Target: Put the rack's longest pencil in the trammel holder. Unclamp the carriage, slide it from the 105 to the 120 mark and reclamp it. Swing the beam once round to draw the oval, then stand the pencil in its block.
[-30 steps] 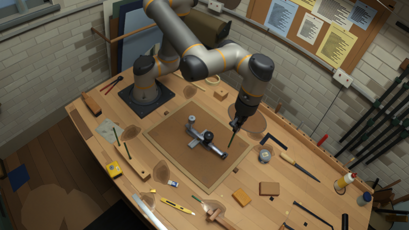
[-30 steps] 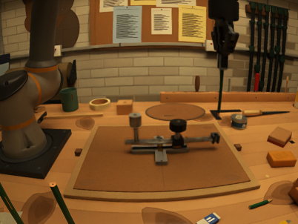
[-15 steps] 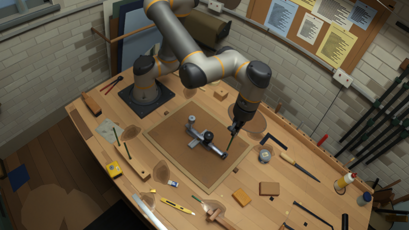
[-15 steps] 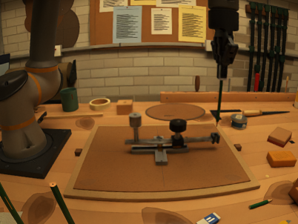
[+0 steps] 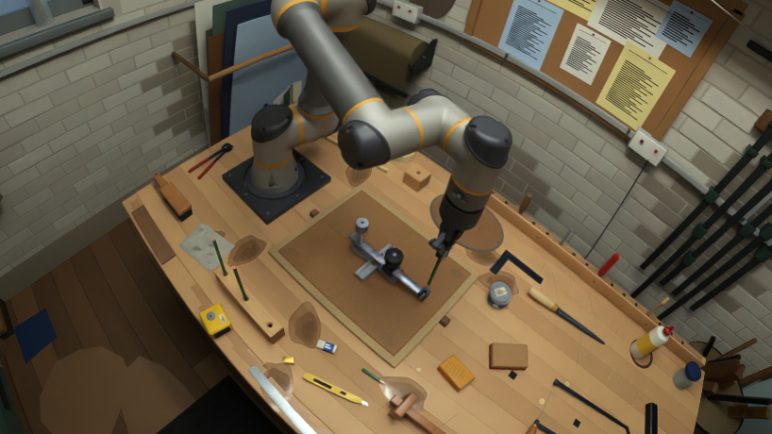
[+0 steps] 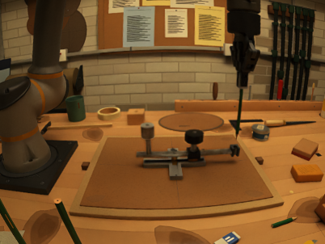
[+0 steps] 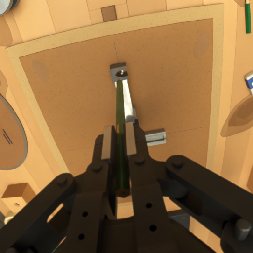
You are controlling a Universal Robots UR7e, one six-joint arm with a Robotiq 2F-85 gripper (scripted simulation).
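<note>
The green pencil (image 5: 434, 271) hangs point down just above the trammel's pencil holder (image 5: 424, 293) at the beam's end. I hold that pencil (image 7: 120, 132) upright by its upper part in my closed gripper (image 6: 241, 83), over the right side of the brown drawing board. The trammel beam (image 6: 190, 153) lies across the board with its black clamp knob (image 5: 393, 256) on the carriage and a grey knob (image 5: 361, 224) at the far end. The pencil rack (image 5: 249, 307) lies left of the board with two green pencils (image 5: 229, 271) standing in it. A wooden block (image 5: 416, 177) sits behind the board.
The drawing board (image 5: 373, 272) fills the bench middle, with my arm's base (image 5: 276, 183) behind it. A round disc (image 6: 190, 121), a tin (image 5: 500, 295), a chisel (image 5: 564, 314) and a square lie to the right. A loose short pencil (image 6: 284, 221), an eraser (image 5: 326, 346) and a knife lie near the front.
</note>
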